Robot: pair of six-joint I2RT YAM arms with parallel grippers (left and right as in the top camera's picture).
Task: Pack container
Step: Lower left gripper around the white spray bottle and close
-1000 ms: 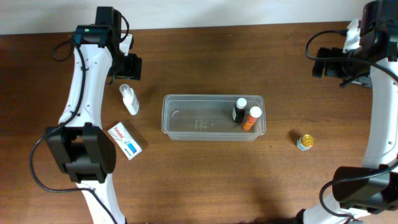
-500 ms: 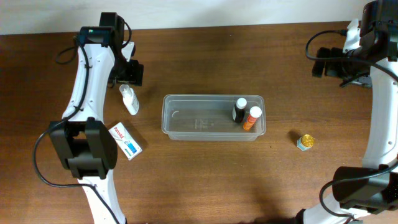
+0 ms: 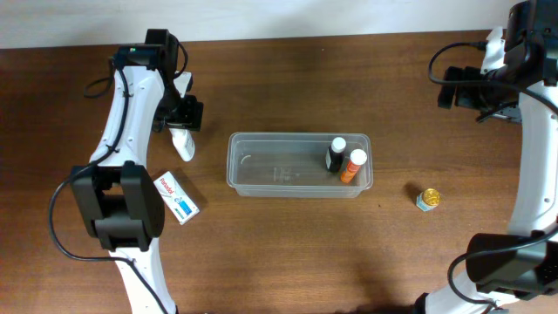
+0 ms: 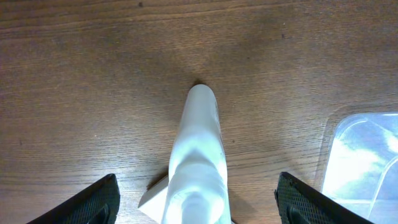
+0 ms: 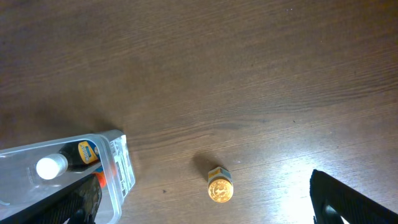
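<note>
The clear plastic container lies mid-table and holds a black bottle and an orange bottle at its right end. A white bottle stands on the table left of the container. My left gripper is open just over it; in the left wrist view the white bottle stands between my spread fingers. My right gripper is open high at the far right, empty. A small gold-capped jar stands right of the container, also in the right wrist view.
A white, red and blue box lies at the front left of the container. The container's corner shows at the right of the left wrist view. The container's end with both bottles shows in the right wrist view.
My left gripper has moved toward the front, down over the white bottle, which is now partly covered. The right arm has not moved.
</note>
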